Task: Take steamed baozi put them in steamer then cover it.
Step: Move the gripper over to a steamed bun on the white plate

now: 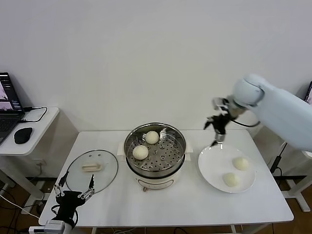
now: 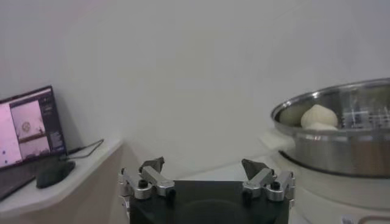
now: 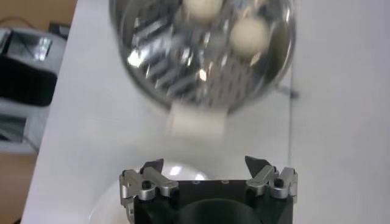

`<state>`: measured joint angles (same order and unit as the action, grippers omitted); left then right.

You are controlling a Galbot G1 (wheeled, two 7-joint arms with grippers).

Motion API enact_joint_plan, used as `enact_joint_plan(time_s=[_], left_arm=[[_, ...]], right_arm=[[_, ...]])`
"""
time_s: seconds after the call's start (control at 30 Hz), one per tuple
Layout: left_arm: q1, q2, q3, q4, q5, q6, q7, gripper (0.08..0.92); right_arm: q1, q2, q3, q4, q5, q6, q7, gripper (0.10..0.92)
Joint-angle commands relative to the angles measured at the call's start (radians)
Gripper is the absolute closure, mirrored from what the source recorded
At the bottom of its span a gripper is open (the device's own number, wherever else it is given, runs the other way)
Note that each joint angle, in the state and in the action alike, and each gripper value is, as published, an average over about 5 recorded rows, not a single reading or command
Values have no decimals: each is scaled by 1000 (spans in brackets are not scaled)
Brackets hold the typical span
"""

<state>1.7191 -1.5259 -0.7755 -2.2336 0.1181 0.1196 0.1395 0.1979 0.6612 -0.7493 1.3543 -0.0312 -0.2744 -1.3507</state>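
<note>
The steel steamer [image 1: 155, 153] stands at the table's middle with two baozi [image 1: 152, 137] [image 1: 140, 152] on its perforated tray. Two more baozi [image 1: 241, 163] [image 1: 230, 179] lie on a white plate [image 1: 214, 163] to its right. The glass cover [image 1: 91, 169] lies flat on the table, left of the steamer. My right gripper [image 1: 217, 138] hangs open and empty over the plate's far edge; its wrist view shows the steamer [image 3: 201, 55] beyond the open gripper [image 3: 204, 164]. My left gripper [image 1: 75, 187] waits open at the front left, near the cover, and is seen empty [image 2: 204, 165] beside the steamer [image 2: 341, 140].
A side table at the far left carries a laptop [image 2: 27, 131] and a mouse [image 1: 23, 135]. A white wall stands close behind the table. The steamer's white side handle [image 3: 196, 122] points toward the plate.
</note>
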Motion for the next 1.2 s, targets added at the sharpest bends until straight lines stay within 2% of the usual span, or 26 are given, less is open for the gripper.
enact_joint_plan(time_s=[0.03,0.53,1.2], left_arm=[[17,-11,2,9,9,0,-1,177],[17,-19,-7,42,31,-1,-2,177],[-1,-16,-7,78,31,1,1,177]], right_arm=[[-307,-121,191,37,-222,65,-3,203],[-404,33,248,-56,-318,87,30,202],[-425,52,252,-127,-364,107,34,203]])
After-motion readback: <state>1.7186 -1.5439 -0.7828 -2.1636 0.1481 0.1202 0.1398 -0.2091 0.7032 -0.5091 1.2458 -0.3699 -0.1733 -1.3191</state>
